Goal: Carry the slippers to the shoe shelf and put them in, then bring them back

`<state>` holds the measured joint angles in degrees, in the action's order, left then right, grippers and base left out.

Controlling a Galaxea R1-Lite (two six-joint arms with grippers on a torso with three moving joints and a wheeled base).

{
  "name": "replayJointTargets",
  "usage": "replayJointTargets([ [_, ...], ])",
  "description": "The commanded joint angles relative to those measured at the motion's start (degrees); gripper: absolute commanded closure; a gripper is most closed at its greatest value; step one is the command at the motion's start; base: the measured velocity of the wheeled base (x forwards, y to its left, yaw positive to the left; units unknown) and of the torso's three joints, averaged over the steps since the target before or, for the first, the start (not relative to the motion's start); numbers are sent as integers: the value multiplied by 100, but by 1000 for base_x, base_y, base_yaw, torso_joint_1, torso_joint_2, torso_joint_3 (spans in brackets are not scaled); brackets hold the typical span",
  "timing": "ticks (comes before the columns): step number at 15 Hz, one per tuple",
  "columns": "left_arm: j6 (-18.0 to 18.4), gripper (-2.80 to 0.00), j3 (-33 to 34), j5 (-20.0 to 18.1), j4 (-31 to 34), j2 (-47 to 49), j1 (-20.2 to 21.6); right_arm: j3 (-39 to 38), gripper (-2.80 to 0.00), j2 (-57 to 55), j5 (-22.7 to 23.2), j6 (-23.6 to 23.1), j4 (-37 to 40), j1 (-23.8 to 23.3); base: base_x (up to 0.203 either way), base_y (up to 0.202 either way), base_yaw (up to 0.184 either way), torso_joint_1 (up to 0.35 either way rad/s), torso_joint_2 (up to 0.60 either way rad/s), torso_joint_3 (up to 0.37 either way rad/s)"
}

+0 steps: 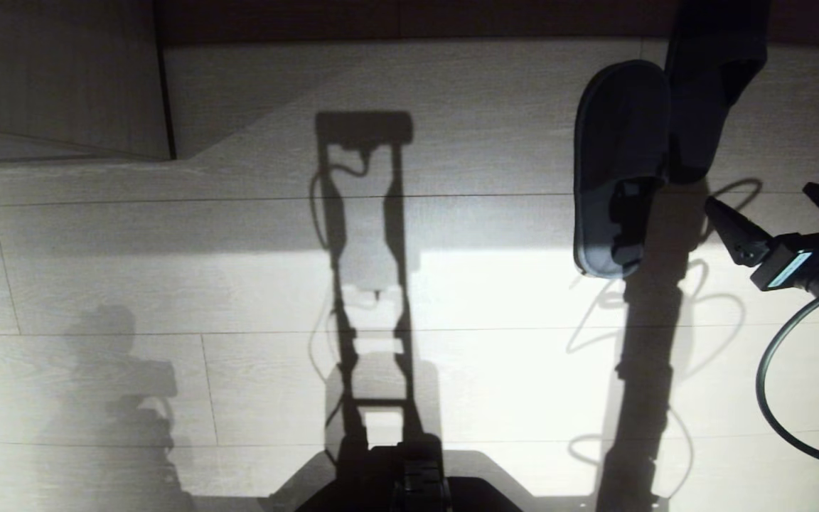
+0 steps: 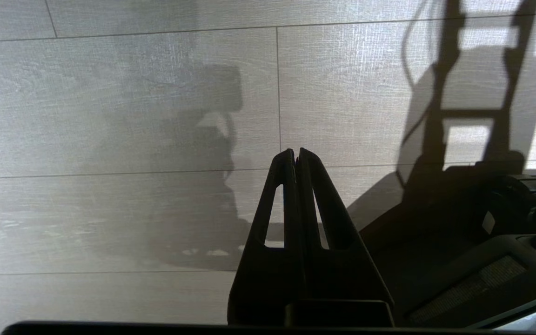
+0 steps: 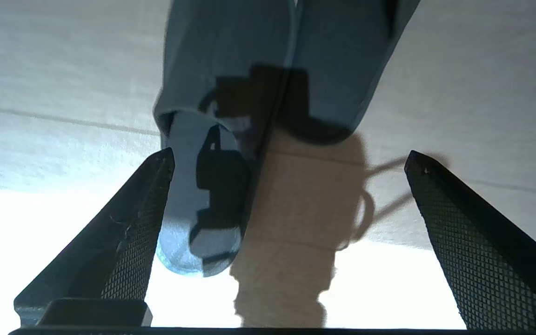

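Note:
Two dark slippers lie side by side on the pale floor at the far right of the head view. The nearer slipper (image 1: pixel 619 163) has its open heel toward me, and the other slipper (image 1: pixel 708 78) lies farther back. My right gripper (image 1: pixel 761 198) hovers just short of them, open and empty. In the right wrist view, the right gripper (image 3: pixel 290 156) has its fingers spread wide, with the left slipper's heel (image 3: pixel 193 204) by one finger (image 3: pixel 128 232) and the second slipper (image 3: pixel 342 60) ahead. The left gripper (image 2: pixel 296 151) hangs shut over bare floor. I cannot tell whether the shoe shelf shows.
A pale wood-grain panel (image 1: pixel 61 78) with a dark edge stands at the far left. A dark strip (image 1: pixel 409 18) runs along the far edge of the floor. My base (image 1: pixel 409 476) is at the near middle. A black cable (image 1: pixel 779 384) loops from the right arm.

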<state>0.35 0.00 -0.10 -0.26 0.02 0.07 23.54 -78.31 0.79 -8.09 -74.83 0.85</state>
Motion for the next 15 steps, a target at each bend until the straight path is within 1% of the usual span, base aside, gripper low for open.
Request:
replayJointTargets([
  [1,0,0,0,1,0,-2,1,-52,-280,454,-13,-8,131,3,0,0,0,0,0,0],
  [3,0,0,0,1,0,-2,1,-115,-280,1097,-57,-8,578,3,0,0,0,0,0,0],
  [5,0,0,0,1,0,-2,1,-218,-280,1942,-126,-6,1262,8,0,0,0,0,0,0],
  [7,0,0,0,1,0,-2,1,-343,-280,2473,-189,-7,1907,10,0,0,0,0,0,0],
  [8,0,0,0,1,0,-2,1,-430,-280,2670,-231,-8,2102,10,0,0,0,0,0,0],
  [13,0,0,0,1,0,-2,1,-1295,-280,4424,-338,-27,3282,2,0,0,0,0,0,0],
  [14,0,0,0,1,0,-2,1,-1473,0,4714,-344,-39,3505,-2,0,0,0,0,0,0],
  [15,0,0,0,1,0,-2,1,-1602,0,4830,-350,-50,3693,-5,0,0,0,0,0,0],
])
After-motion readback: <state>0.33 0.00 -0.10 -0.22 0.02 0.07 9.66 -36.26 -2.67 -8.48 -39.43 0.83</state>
